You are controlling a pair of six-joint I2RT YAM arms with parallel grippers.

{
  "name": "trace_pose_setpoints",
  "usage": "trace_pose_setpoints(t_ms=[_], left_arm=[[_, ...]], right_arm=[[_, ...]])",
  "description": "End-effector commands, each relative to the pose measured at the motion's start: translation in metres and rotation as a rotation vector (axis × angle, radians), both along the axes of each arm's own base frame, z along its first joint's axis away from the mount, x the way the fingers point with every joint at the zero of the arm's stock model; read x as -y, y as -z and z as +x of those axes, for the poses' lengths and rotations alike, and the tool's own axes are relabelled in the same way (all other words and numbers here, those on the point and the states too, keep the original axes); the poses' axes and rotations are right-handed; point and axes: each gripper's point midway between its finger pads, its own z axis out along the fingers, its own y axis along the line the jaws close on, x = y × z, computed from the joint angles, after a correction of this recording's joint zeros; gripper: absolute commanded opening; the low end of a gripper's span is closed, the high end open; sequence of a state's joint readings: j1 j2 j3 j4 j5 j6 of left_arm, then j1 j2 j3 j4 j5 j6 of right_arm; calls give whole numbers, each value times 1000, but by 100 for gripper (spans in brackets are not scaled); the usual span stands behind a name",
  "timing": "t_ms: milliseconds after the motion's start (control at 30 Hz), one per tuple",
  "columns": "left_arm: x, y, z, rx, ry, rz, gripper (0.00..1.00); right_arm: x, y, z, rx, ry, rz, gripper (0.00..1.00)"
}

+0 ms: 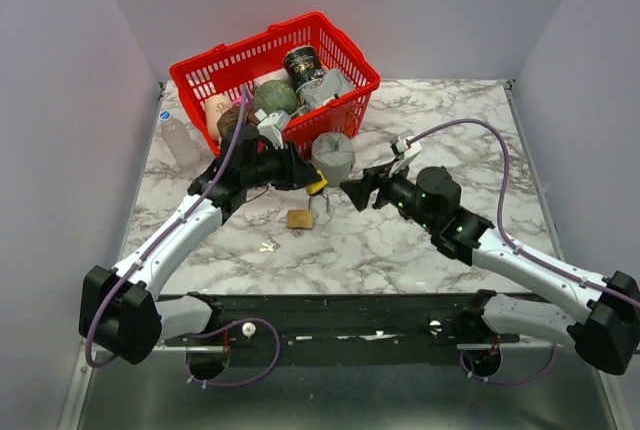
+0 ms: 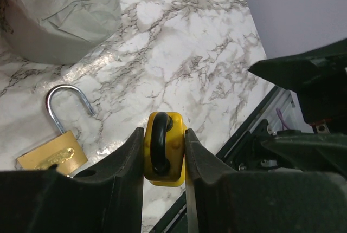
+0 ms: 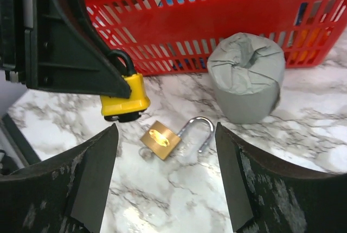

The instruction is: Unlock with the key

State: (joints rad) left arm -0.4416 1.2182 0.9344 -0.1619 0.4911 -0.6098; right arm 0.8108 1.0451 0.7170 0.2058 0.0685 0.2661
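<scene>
Left claw (image 2: 164, 141) is clamped on a yellow padlock (image 3: 126, 98) at mid-frame, above the bench (image 1: 450, 130). Right claw (image 3: 165, 127) faces it, jaws apart. Beneath lies a brass padlock (image 3: 159, 139), shackle open. Keys (image 1: 268, 246) lie lower left, with a grey roll (image 3: 246, 76) and red basket (image 3: 217, 21) higher up.

A lab cell: bare walls (image 1: 70, 80) box in a marble-look table (image 1: 380, 250), arm rail (image 1: 340, 315) at 6 o'clock, basket (image 1: 345, 100) of props at 11 o'clock.

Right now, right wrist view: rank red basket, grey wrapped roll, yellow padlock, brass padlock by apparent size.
1. red basket
2. grey wrapped roll
3. yellow padlock, brass padlock: alike; yellow one is raised, so unranked.
</scene>
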Motion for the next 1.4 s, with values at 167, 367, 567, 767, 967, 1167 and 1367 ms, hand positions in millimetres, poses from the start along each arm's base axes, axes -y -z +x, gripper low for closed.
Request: trace_pose_setpoints(t_ms=[167, 367, 567, 767, 967, 1167, 1367], left_arm=[[-4, -24, -15, 114, 110, -86, 0], [-7, -27, -14, 133, 96, -75, 0], [-8, -25, -13, 134, 94, -72, 0], [-7, -25, -14, 140, 101, -77, 0], [-5, -25, -16, 139, 112, -82, 0], [-5, -25, -16, 141, 117, -87, 0], [-5, -26, -18, 143, 121, -91, 0]], right_arm=[[-34, 8, 2, -192, -58, 161, 66], [-49, 18, -1, -273, -98, 153, 60], [-56, 27, -5, -310, -110, 151, 59], [-60, 39, -5, -334, -97, 129, 59], [-62, 39, -4, -341, -103, 136, 59], [-69, 36, -6, -356, -128, 171, 59], [-72, 32, -8, -362, -139, 196, 59]])
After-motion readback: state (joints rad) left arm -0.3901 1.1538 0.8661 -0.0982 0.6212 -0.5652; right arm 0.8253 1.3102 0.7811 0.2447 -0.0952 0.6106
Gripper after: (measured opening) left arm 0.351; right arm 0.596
